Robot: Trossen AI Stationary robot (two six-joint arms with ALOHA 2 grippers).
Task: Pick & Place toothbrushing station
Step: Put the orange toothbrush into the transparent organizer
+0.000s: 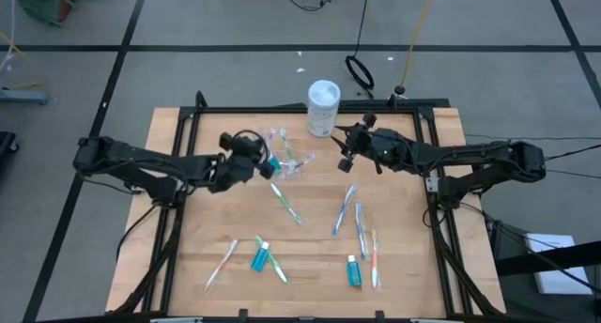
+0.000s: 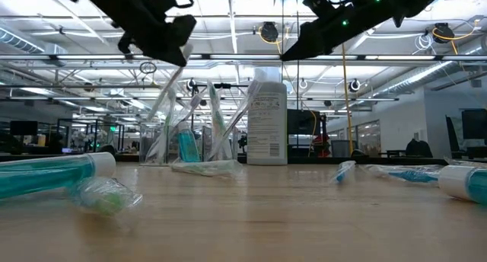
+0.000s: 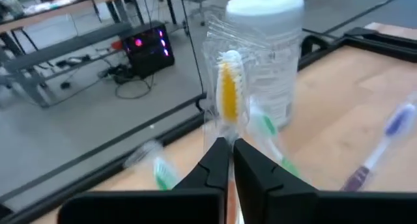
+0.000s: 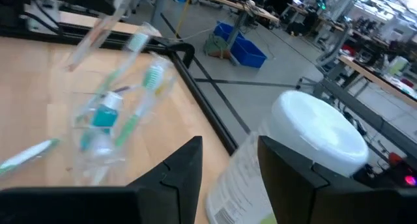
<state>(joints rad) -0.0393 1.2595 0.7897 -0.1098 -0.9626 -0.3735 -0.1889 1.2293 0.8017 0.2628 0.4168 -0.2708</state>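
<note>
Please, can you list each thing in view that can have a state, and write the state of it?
left gripper: shut on orange toothbrush, above the cup.
right gripper: open, empty, beside the white canister.
clear cup: upright, holding toothbrushes and a tube.
white canister: upright, lid on.
teal toothpaste tubes: lying flat, capped.
loose toothbrushes: lying flat on the table.

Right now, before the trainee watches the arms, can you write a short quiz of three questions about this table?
1. True or false: the right hand is shut on the white canister.
2. What does the left hand hold? A) a spoon B) an orange brush C) nothing
3. Fill in: the cup stands nearest the ___ hand.
Key: 1 false, it is open and empty; 2 B; 3 left.
</note>
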